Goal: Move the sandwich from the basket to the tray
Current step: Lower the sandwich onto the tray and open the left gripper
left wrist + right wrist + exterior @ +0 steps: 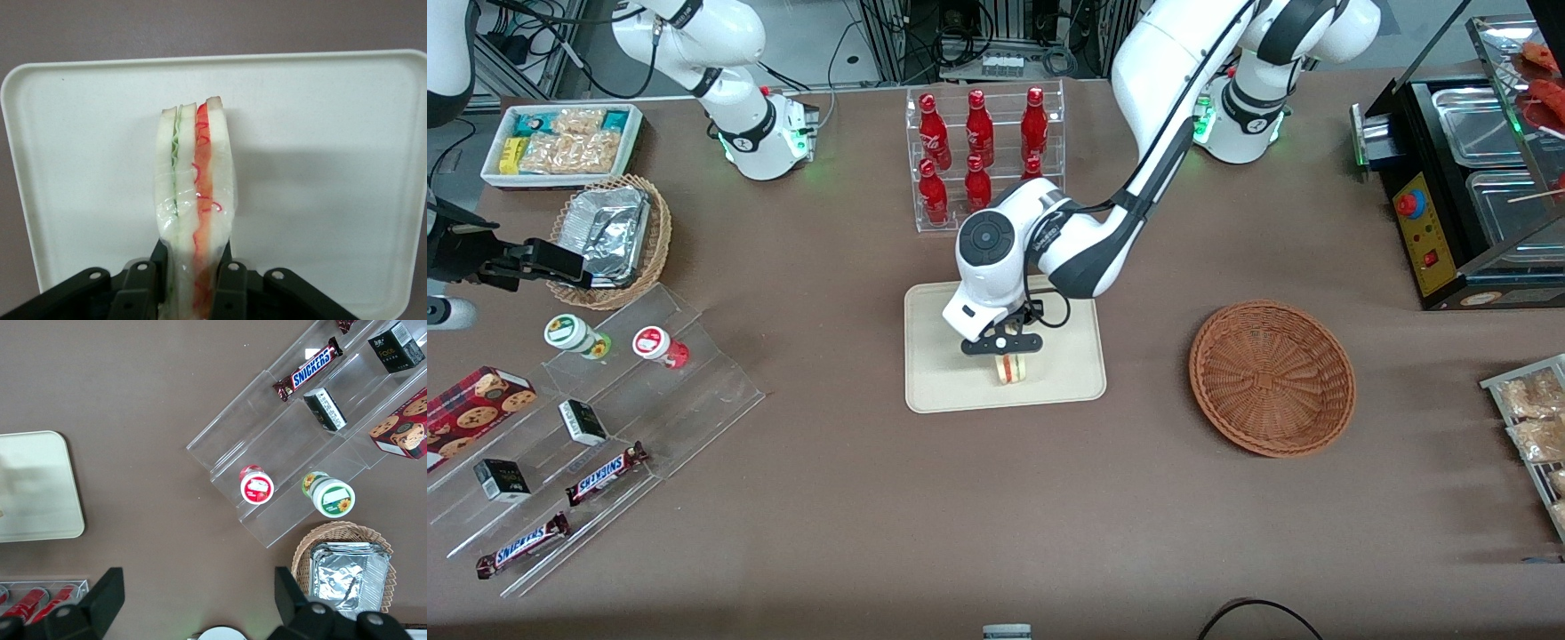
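Sandwich [195,200] between pincer [193,280] fingers

We see the sandwich [193,200] wrapped in clear, glossy, crinkled plastic film, pinched by the matt black plastic gripper [193,283] above the tray [320,167], which looks smooth, cream and matt. Beside the tray, toward the working arm's end, the basket [1272,378] is rough reddish-brown woven wicker. The tabletop [960,498] under the tray is matt brown.

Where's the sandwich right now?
The sandwich is pinched in the gripper over the tray, near the tray edge closest to the front camera; the basket sits empty toward the working arm's end.
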`<state>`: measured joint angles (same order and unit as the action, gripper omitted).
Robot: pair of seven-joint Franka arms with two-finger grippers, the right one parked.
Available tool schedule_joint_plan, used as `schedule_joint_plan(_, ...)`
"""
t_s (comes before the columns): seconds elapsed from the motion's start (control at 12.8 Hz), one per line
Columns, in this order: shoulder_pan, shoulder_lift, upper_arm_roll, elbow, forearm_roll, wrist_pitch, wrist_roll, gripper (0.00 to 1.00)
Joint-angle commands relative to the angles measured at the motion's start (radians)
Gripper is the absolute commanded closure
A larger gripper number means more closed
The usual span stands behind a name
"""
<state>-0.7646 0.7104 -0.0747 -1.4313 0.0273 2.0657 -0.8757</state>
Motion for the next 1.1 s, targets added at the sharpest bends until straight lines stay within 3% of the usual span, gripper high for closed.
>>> schedule_joint_plan(0.0, -0.025, 0.033, 0.015, 0.032, -0.003, -0.004, -0.017, 0.69)
schedule_joint_plan(0.23, -0.044, 0.05, 0.015, 0.029, 0.003, 0.002, -0.014, 0.65)
schedule_joint_plan(0.31, -0.042, 0.05, 0.015, 0.029, 0.003, 0.002, -0.003, 0.38)
schedule_joint_plan(0.39, -0.042, 0.049, 0.015, 0.029, 0.005, 0.002, 0.001, 0.03)
schedule_joint_plan(0.7, -0.036, 0.008, 0.018, 0.037, -0.003, -0.009, -0.014, 0.0)
schedule_joint_plan(1.02, 0.036, -0.17, 0.023, 0.026, -0.009, -0.154, -0.08, 0.0)
